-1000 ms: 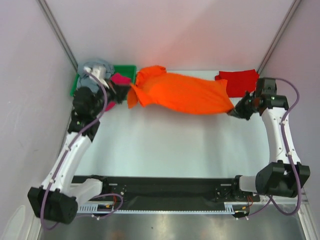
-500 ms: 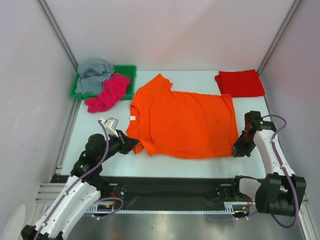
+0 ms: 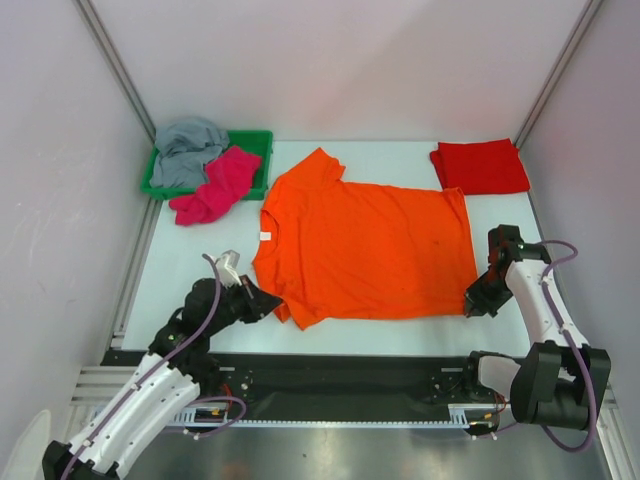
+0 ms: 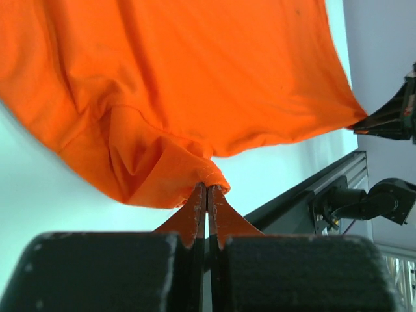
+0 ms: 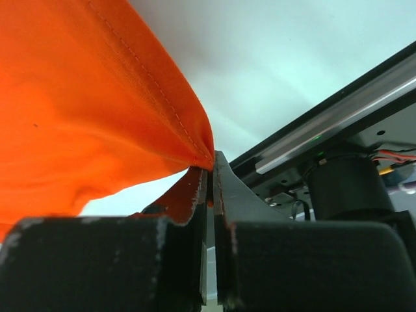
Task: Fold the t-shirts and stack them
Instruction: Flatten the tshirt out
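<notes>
You have four soft cloth short-sleeved shirts on the bench [image 3: 200, 260]. One bright orange t-shirt [image 3: 370, 245] lies spread just right of the green plastic tray [image 3: 256, 138]. One red t-shirt [image 3: 482, 167] sits folded far to the right of that tray. One magenta pink t-shirt [image 3: 215, 185] spills over the tray's near edge. One grey t-shirt [image 3: 188, 148] is bunched inside it. You have one tray. You have two white-and-black arms, the left arm [image 3: 150, 385] and the right arm [image 3: 540, 305]. The left fingers [image 4: 192, 218] number two and the right fingers [image 5: 188, 195] two.

No legible txt or labels anywhere.
</notes>
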You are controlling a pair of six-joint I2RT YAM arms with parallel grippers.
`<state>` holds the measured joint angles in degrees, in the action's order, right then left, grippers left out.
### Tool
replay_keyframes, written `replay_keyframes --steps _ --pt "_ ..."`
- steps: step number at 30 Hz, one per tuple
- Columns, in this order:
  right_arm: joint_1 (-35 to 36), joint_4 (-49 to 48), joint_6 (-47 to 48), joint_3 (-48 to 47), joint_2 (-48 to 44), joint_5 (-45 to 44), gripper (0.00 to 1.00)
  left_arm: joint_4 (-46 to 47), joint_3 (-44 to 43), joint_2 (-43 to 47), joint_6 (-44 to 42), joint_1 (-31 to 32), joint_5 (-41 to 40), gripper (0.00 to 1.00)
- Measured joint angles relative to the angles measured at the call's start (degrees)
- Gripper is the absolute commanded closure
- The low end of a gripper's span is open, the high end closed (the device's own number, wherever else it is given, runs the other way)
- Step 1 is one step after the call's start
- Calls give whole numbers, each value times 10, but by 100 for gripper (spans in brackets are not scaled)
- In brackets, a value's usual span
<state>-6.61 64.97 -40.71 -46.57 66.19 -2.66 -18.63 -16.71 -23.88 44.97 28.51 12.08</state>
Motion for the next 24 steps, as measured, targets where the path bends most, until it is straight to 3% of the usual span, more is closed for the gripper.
replay_keyframes --steps 8,16,24 --pt "-2 -3 0 -2 -17 28 100 -38 -17 -1 14 17 -26 100" --pt "6 9 65 -207 -33 55 100 -73 -294 -96 -85 17 -105 100" --pt "23 -16 89 -450 83 86 100 -25 -541 -279 -227 11 -162 99"
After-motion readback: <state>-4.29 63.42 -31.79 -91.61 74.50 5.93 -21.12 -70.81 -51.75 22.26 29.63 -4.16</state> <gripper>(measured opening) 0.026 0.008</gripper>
